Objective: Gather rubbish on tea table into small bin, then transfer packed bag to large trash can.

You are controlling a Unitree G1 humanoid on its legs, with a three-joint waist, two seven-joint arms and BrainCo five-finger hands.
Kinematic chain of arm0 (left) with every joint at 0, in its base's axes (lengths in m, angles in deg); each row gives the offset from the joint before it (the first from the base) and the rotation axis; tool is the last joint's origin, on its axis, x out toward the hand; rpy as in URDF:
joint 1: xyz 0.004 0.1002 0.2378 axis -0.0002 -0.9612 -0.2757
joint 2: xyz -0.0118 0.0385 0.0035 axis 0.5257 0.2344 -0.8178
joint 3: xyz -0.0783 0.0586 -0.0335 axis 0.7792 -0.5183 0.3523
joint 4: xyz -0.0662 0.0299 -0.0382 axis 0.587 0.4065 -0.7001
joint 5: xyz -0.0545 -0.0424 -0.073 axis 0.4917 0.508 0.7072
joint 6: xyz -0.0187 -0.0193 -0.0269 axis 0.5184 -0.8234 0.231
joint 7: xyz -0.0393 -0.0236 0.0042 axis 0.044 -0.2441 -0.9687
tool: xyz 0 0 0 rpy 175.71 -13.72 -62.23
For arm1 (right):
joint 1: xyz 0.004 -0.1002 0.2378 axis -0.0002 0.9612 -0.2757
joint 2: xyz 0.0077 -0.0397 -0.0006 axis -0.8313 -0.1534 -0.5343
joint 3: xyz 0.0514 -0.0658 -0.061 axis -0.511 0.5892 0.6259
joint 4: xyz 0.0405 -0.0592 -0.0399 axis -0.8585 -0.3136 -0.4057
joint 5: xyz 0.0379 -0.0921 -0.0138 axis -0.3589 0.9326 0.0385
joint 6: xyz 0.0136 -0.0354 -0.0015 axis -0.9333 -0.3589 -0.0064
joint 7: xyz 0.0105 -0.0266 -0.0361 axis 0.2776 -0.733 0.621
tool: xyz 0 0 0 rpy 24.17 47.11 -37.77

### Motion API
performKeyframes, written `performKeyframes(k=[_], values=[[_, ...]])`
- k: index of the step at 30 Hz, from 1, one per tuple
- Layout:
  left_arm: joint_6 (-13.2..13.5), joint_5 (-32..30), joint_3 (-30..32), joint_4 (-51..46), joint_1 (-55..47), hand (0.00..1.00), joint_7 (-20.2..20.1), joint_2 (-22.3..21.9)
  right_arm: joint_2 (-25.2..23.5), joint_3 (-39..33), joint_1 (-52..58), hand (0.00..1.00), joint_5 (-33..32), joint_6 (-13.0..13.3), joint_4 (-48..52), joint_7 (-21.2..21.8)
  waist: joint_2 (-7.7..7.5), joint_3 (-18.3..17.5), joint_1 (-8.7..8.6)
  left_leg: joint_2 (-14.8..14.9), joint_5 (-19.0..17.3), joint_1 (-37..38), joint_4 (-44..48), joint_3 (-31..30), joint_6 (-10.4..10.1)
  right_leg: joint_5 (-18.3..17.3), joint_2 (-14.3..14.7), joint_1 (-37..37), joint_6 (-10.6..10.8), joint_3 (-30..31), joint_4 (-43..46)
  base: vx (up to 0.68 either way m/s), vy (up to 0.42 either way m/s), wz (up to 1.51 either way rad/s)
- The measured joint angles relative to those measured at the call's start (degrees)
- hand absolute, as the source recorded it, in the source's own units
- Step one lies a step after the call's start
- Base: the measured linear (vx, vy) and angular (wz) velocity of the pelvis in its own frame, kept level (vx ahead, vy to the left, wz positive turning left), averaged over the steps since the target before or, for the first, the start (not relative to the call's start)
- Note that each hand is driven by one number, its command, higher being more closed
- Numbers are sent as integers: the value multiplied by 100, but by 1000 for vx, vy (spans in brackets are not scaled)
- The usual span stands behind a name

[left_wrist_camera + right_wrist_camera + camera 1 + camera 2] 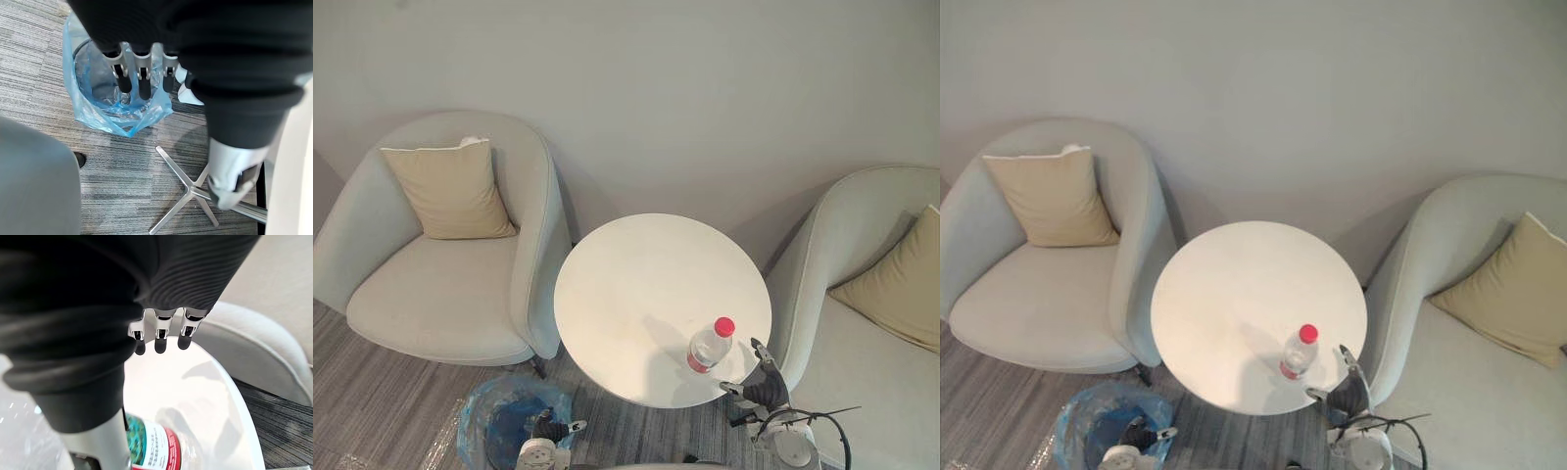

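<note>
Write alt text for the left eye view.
A red-capped plastic bottle stands on the round white table, the right hand open beside it. Two armchairs flank the table; the left hand hangs over a blue-lined bin.

A round white tea table [636,294] stands on a grey striped carpet floor [382,401], on a metal star-shaped base [188,188]. One thing is on its top: a clear plastic bottle [710,346] with a red cap and red label, upright, near the table's near right edge. On the floor, just beside the table's near left side, sits a small bin [489,406] lined with a blue bag that spills over its rim. Two pale armchairs, left [440,294] and right [862,382], rest on the carpet either side of the table
</note>
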Motion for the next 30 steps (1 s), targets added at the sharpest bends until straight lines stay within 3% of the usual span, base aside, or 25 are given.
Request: performKeyframes(k=[6, 19, 20, 30], values=[[22, 0, -198, -10, 46, 0, -3, 5, 150, 92, -262, 0, -56, 4, -9, -4, 136, 119, -27, -10, 0, -7, -13, -186, 0, 94, 23, 169, 14, -100, -216, -10, -9, 8], [15, 1, -254, -59, 79, 0, 2, 21, 111, 329, -781, 0, -449, -3, -288, -83, 145, 213, -28, -21, -1, -118, 2, -561, 5, 158, 78, 366, -10, -346, -563, 16, -18, 10], [15, 1, -286, -59, 84, 0, 3, 27, 102, 332, -809, 100, -453, -5, -309, -85, 154, 218, -27, -23, -2, -138, 3, -587, 5, 158, 79, 365, -10, -360, -574, 2, -10, 9], [2, 1, -433, -104, 178, 0, 10, 43, 68, 439, -1221, 100, -686, -76, -783, -152, 166, 343, 45, -30, -5, -202, 9, -792, 12, 148, 86, 385, -22, -457, -590, -6, -8, 8]])
